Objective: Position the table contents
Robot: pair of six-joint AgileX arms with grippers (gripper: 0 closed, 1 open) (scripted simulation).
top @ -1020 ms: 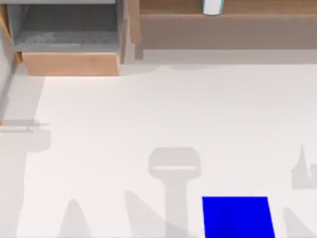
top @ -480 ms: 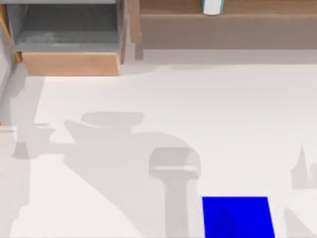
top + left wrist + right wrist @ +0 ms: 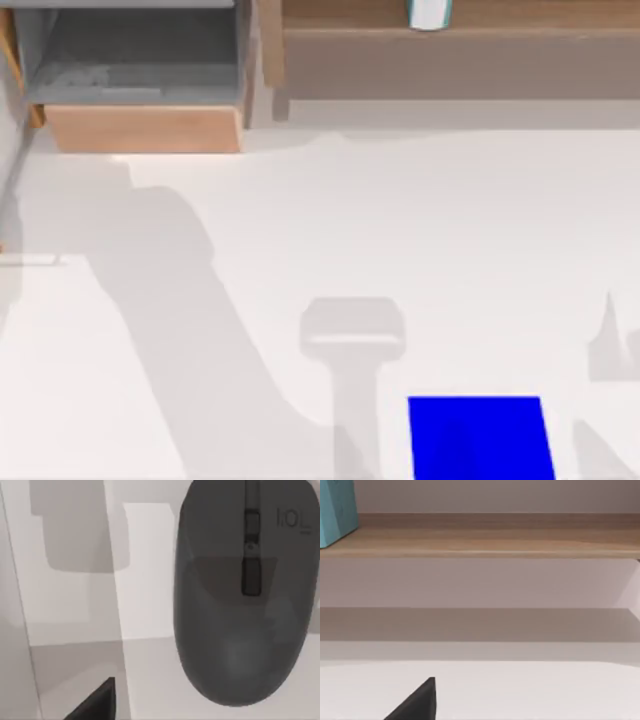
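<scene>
While the left arm's camera looks straight down on the dark grey mouse [image 3: 240,600], apparently lining up a grasp, its gripper state cannot be told.

I see a blue mat [image 3: 478,437] at the near edge, an open wooden drawer [image 3: 140,85] far left, and a wooden shelf [image 3: 450,45] along the back.

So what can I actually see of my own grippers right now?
Very little. In each wrist view one dark, near-black wedge with a straight edge and a pointed tip pokes in: left gripper, right gripper. No cables or markings are visible on them. The top view has only grey arm-shaped shadows on the table.
</scene>
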